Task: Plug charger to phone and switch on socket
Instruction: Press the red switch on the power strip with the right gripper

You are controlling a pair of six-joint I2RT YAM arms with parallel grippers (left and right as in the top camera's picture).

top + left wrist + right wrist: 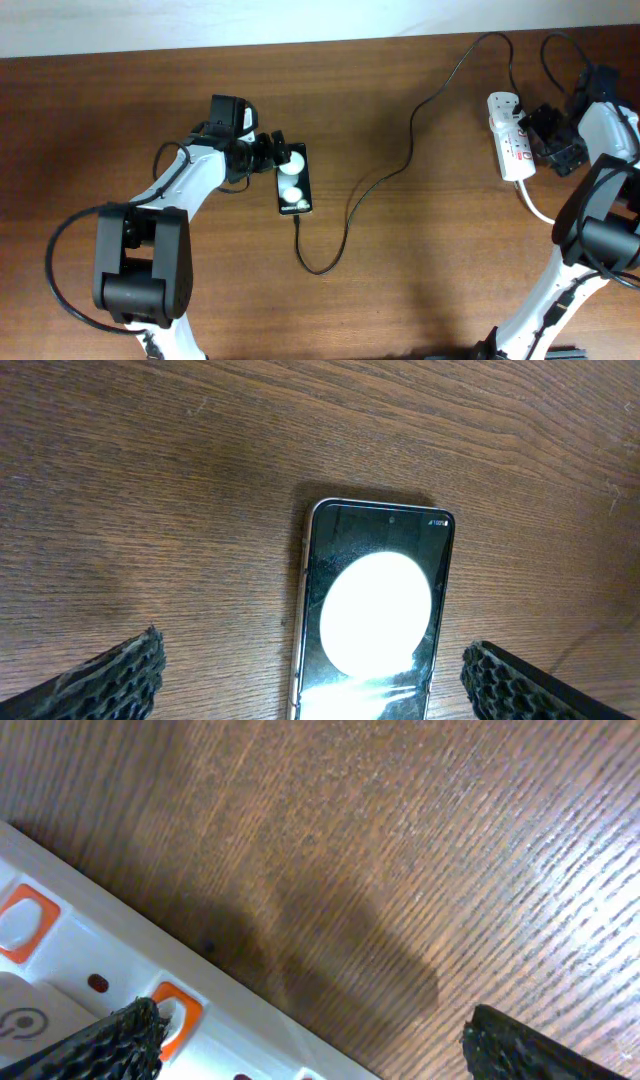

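Phone (pixel 294 180) lies flat on the brown tabletop (pixel 400 300), a bit left of the middle. It has two bright white round spots on its dark glass. Your left claw (pixel 272 157) is right beside the phone's far left side and is spread wide. In the left wrist view the phone lies between the two black fingertips (pixel 110 680), with bare wood showing on both sides.

The charger (pixel 410 135), a thin black cable, meets the phone's near end and makes a small loop. Then it snakes up and to the right, all the way to the socket (pixel 510 140). You cannot tell if its tiny tip is pushed all the way in.

The socket is a white strip near the right edge, well apart from the phone. A thick white cord (pixel 535 205) leaves its near end. Your right claw (pixel 550 140) hangs just beside the socket, spread wide too. In the right wrist view one fingertip (pixel 110 1045) is over the strip's edge, next to an orange-red switch (pixel 178 1010).
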